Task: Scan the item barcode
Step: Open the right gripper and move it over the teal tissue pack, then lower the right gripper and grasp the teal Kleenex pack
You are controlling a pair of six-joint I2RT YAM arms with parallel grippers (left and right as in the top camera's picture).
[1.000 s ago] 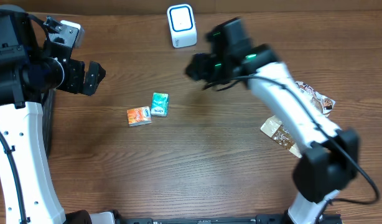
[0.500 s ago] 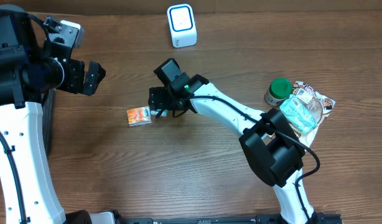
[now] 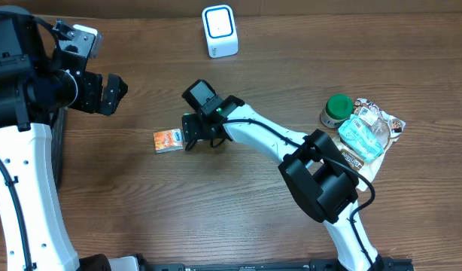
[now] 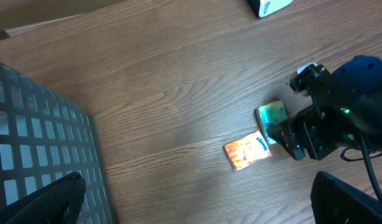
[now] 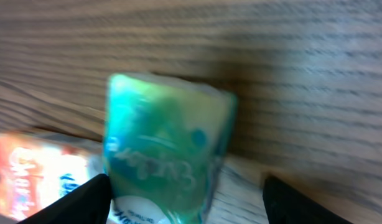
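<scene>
A teal packet (image 5: 166, 149) lies on the wooden table next to an orange packet (image 3: 168, 141). My right gripper (image 3: 192, 129) is down over the teal packet and hides most of it from overhead. In the right wrist view its open jaws straddle the packet: the left finger (image 5: 79, 202) is against it and the right finger (image 5: 321, 202) stands apart. The left wrist view shows both the teal packet (image 4: 272, 115) and the orange packet (image 4: 247, 151). The white scanner (image 3: 220, 30) stands at the back. My left gripper (image 3: 110, 94) hangs open and empty at the far left.
A green-lidded jar (image 3: 337, 109) and a pile of snack bags (image 3: 370, 132) sit at the right. A grey mesh basket (image 4: 35, 137) stands at the table's left edge under the left arm.
The right arm swung from near the scanner down and left onto the teal packet, and its jaws opened wider. The left arm has not moved.
</scene>
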